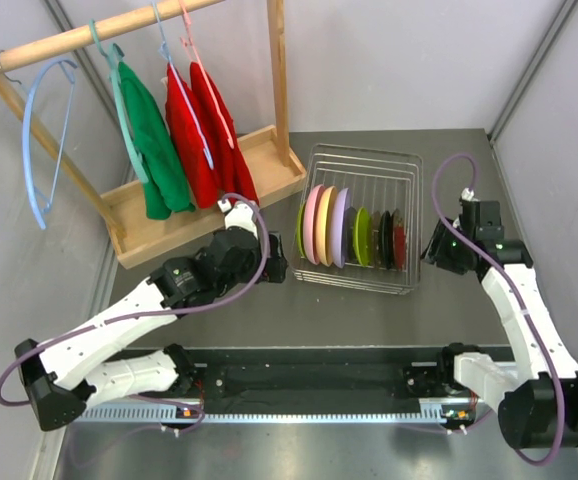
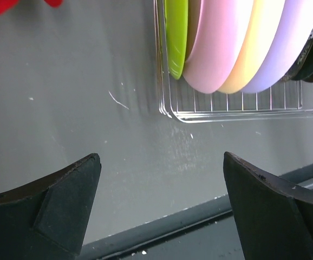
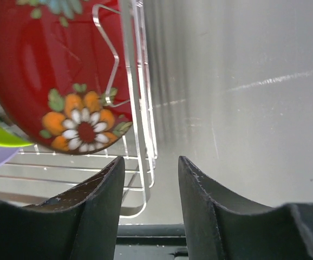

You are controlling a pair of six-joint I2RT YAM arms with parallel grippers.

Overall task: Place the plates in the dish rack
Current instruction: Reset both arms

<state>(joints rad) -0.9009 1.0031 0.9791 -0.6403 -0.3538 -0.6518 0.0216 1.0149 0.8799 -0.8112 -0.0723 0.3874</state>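
Neatly wire-racked glossy plates (image 1: pixel 339 228); left end effector (image 2: pixel 161 157) wide, right end effector (image 3: pixel 150 160) ajar (both empty).

A wooden clothes stand (image 1: pixel 219 200) fills the upper left of the frame on the grey worktop (image 1: pixel 349 320). From its rail (image 1: pixel 99 32) hang an empty blue hanger (image 1: pixel 27 130) at the far left, a green garment (image 1: pixel 154 150) and two red garments (image 1: pixel 204 125) (the reds close together).
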